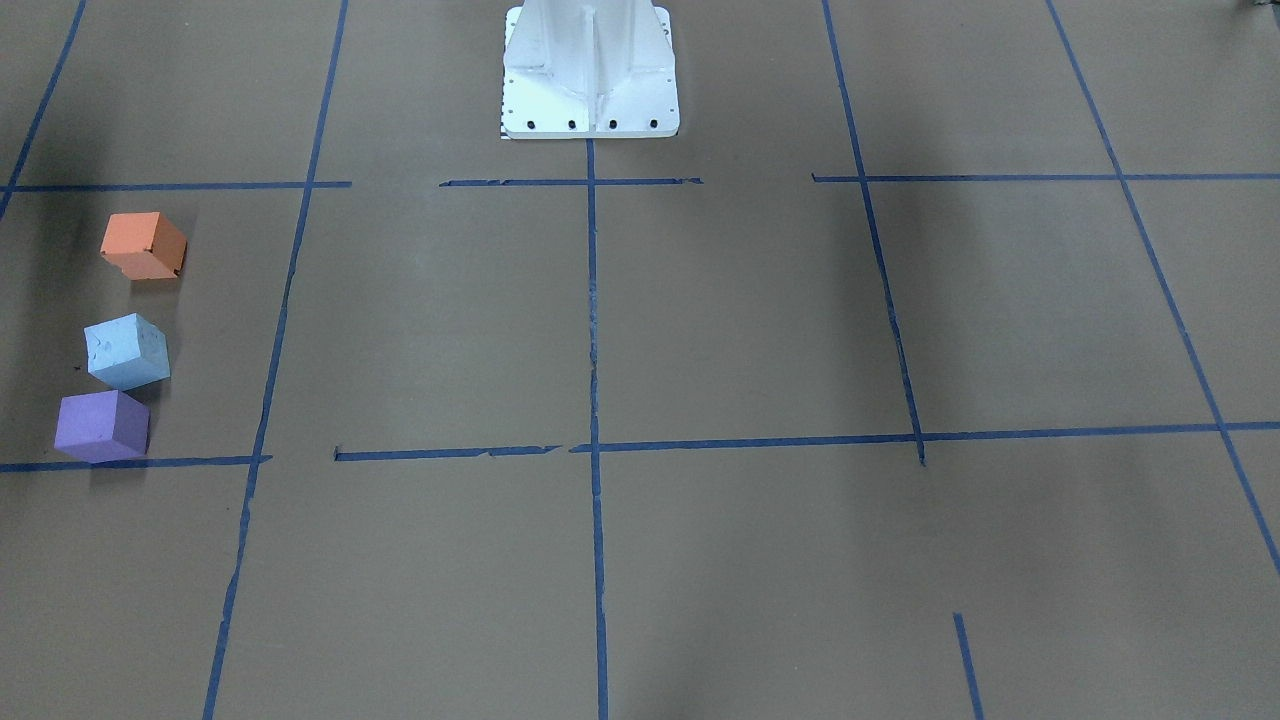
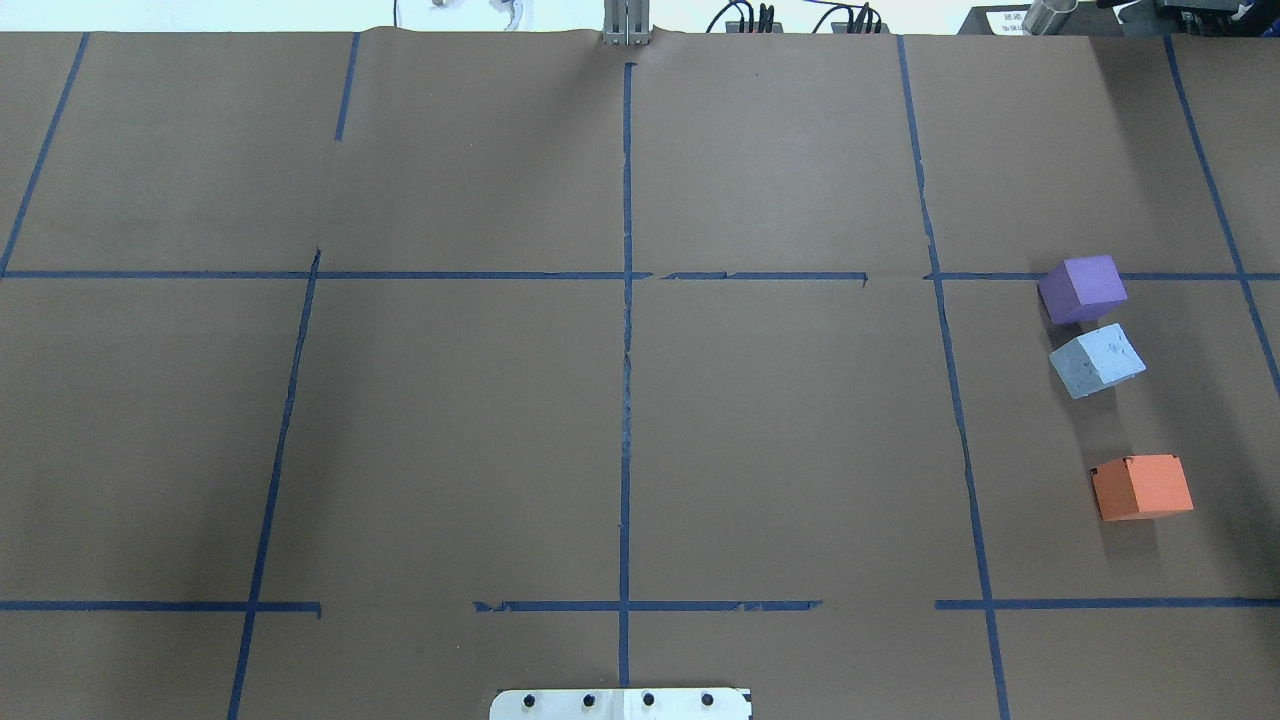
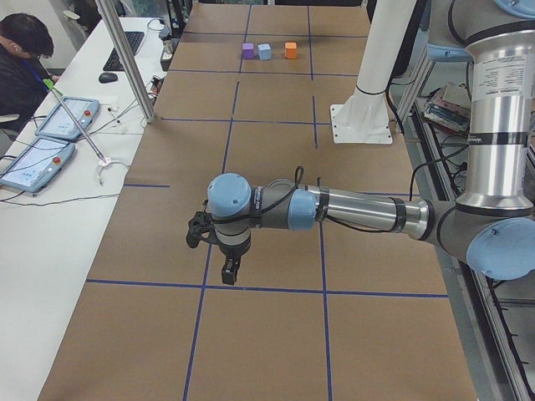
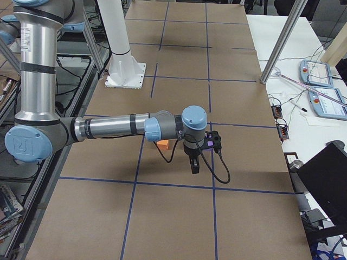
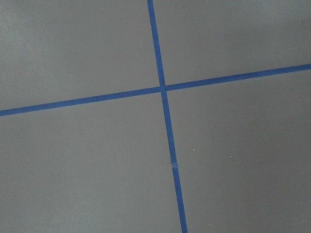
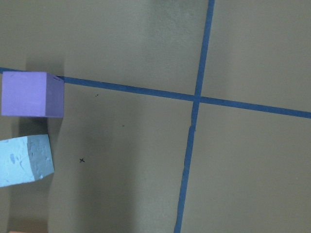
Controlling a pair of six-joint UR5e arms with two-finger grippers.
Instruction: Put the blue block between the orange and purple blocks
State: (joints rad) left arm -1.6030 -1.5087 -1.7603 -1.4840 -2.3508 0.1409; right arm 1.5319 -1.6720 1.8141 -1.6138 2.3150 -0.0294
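My bench [image 2: 450, 430] is big and brown, and blue tape lines [image 2: 626, 400] cut it into boxes. My left arm [image 3: 359, 210] reaches out high over the bench on my left side. My right arm [image 4: 108, 127] does the same on my right side. My white base [image 1: 590, 75] stands at the bench's edge, in the middle.

My left gripper [image 3: 229, 269] points down at the bench, near a tape line. It is wide open. My right gripper [image 4: 194, 165] points down too, close to the blocks. That one is wide open too. I see nothing held in either one.

Three blocks sit in a row on my right side of the bench. The orange block [image 2: 1142, 487] is nearest to me. The purple block [image 2: 1082, 288] is farthest, right at a tape line. The blue block [image 2: 1096, 361] sits between them. It is turned a little, just beside the purple one with a small gap, and farther from the orange one.
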